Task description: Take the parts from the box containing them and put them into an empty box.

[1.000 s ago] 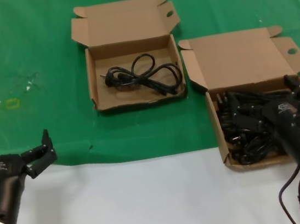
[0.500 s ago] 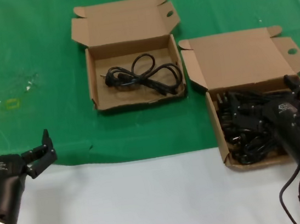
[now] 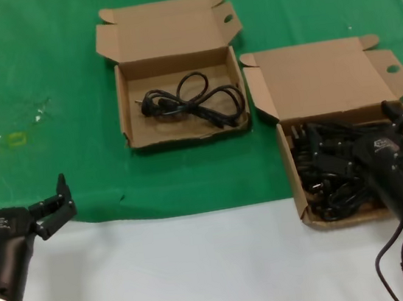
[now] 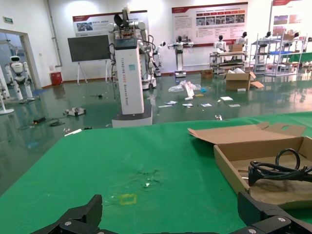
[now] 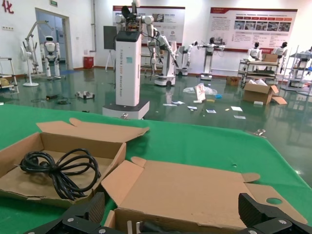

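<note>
Green bench [image 3: 41,60]: my right hand [image 3: 399,124], fingers apart, sits over the cord-filled box [image 3: 295,183] w/ parts [image 3: 327,171]. Other box [image 3: 127,101], just beside it, holds one cord [image 3: 191,101]. Left hand [image 3: 20,211] spread, well apart.

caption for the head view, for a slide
Right hand over the full box of power cords; one cord in the other box.

surface: table [image 3: 202,269], green cloth [image 3: 42,67] | on it: two open cardboard boxes [image 3: 180,98] [image 3: 333,133]
</note>
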